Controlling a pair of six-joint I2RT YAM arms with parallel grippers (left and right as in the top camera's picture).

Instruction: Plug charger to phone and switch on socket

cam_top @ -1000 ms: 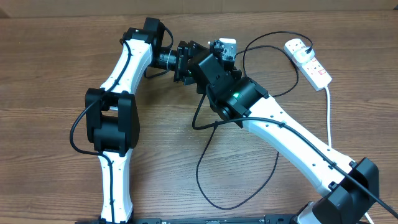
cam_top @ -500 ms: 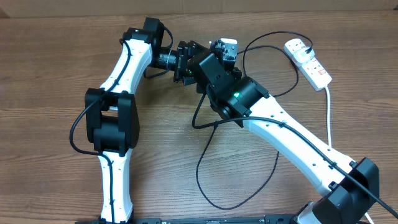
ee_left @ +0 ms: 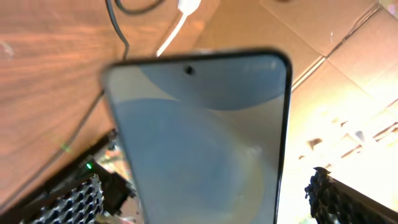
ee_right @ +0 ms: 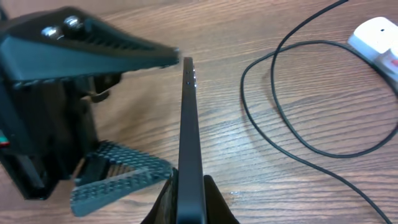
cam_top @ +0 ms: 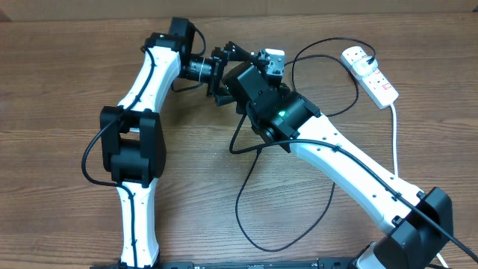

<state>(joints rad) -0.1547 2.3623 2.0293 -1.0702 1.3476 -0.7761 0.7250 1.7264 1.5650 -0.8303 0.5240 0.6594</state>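
so the right claw (ee_right: 189, 204) pinches the slim glossy phone (ee_right: 188, 124) edge-on, left claw (ee_right: 169, 112), ribbed inside, gapes wide over the grainy wood desk (ee_right: 236, 165)

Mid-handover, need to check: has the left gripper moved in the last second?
Yes. In the overhead view the left gripper has opened and drifted slightly to the left; the socket has not shifted.

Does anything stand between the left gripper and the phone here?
Nothing visible does. The open left gripper faces the screen of the phone directly, with nothing between them, while the right gripper is shut on the phone's edge.
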